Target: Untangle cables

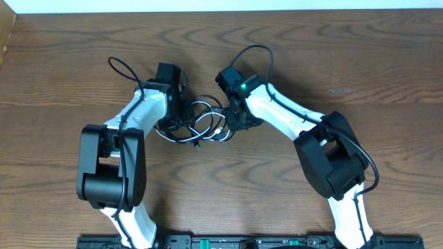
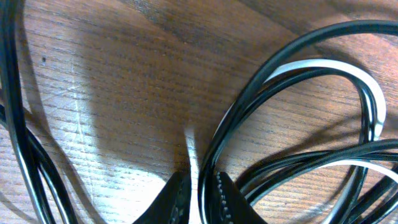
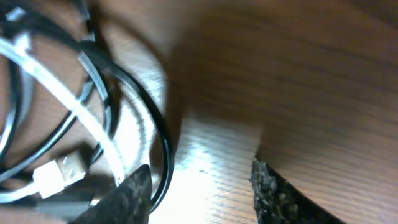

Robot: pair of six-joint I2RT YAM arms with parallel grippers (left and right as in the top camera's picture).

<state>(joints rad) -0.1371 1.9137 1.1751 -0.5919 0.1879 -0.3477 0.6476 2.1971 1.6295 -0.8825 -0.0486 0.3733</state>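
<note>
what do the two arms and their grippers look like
The left arm and right arm match: white tube links between bulky black joint housings, each with a thin black wire looping free near the wrist. Only the right shows a small green light. The left gripper has dark tapered fingers; the right gripper has rough, grainy black fingertips.

Brown wood-grain table point(image 1: 346, 55), tangled black and white cables point(image 1: 208, 117) lying near centre
</note>
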